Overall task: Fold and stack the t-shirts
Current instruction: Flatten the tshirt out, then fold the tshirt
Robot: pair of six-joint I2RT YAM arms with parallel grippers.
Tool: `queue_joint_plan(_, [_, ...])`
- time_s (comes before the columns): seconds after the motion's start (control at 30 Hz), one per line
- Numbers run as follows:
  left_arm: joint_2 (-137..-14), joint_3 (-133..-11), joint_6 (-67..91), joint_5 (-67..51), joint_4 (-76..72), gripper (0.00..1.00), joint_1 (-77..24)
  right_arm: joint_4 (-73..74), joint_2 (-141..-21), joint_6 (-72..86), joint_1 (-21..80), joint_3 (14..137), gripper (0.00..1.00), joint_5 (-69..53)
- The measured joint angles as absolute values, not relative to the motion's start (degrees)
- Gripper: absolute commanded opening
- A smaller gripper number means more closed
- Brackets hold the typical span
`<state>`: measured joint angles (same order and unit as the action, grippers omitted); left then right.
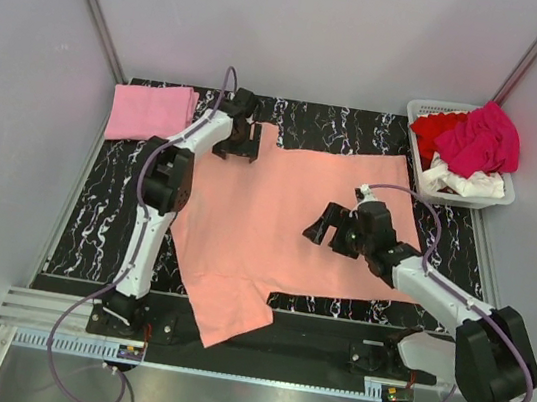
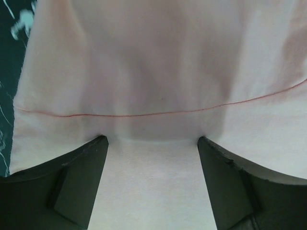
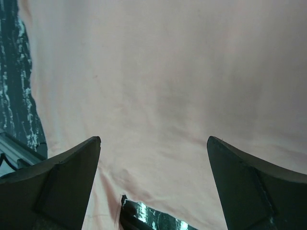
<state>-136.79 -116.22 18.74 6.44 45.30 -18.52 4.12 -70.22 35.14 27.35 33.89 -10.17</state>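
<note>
Flanking salmon shirt (image 1: 277,212) — folded pink shirt (image 1: 150,113) far-left, basket (image 1: 422,107) far-right.

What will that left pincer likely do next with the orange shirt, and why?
Probably close and pinch the shirt: the left pincer stands open with its tips down on the cloth by the stitched seam, and the shirt lies spread, unfolded.

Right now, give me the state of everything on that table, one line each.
Salmon-orange cotton t-shirt: spread flat, unfolded.
Light pink t-shirt: folded, far left corner.
White slatted plastic basket: holding crumpled shirts.
Magenta t-shirt: crumpled, topmost in basket.
Red t-shirt: crumpled, in basket.
White t-shirt: crumpled, in basket.
Left fingers: open, at the salmon shirt's far sleeve.
Right fingers: open, over the salmon shirt.
</note>
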Motion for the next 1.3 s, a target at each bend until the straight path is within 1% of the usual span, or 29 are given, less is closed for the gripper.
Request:
queue_joint_plan(0.13, [-141.88,-125.23,17.72,6.48,48.03,0.86,-16.75,-2.57,-69.52,36.45,27.66,32.34,1.00,-11.70])
queue_joint_plan(0.3, [-147.06,-134.76,16.99,5.78,50.15,0.89,-13.04,-5.98,-74.50,36.82,27.73,34.54,1.00,-13.23])
queue_joint_plan(0.47, [-148.31,-137.53,16.29,4.80,50.22,0.94,-9.98,-6.22,-76.23,37.06,27.73,35.14,1.00,-13.26])
queue_joint_plan(0.6, [-147.50,-136.99,16.32,3.92,50.04,0.94,-8.67,-6.22,-76.23,37.19,27.75,35.24,1.00,-13.23])
queue_joint_plan(0.67, [-144.27,-132.38,16.27,3.86,49.28,0.95,-8.82,-6.22,-76.23,37.23,27.75,35.24,1.00,-13.21])
queue_joint_plan(0.73, [-138.17,-125.14,16.29,4.03,49.39,0.94,-9.58,-6.22,-76.23,37.34,27.75,35.24,1.00,-13.21])
queue_joint_plan(0.83, [-124.20,-112.12,16.45,4.34,49.87,0.93,-11.73,-6.20,-76.23,37.39,27.75,35.24,1.00,-13.17])
queue_joint_plan(1.0, [-93.95,-88.12,19.46,5.23,45.69,0.91,-17.50,-6.13,-76.23,37.69,27.75,35.24,1.00,-12.88])
queue_joint_plan(1.07, [-82.41,-78.30,22.13,5.41,44.88,0.91,-21.08,-6.11,-76.23,37.95,27.75,35.24,1.00,-12.62])
queue_joint_plan(1.13, [-73.97,-69.49,25.58,5.78,45.28,0.89,-25.28,-6.00,-76.23,38.09,27.75,35.27,1.00,-12.49])
queue_joint_plan(1.3, [-62.54,-50.52,36.88,6.90,49.30,0.87,-37.74,-5.61,-76.23,38.52,27.75,35.27,1.00,-11.64])
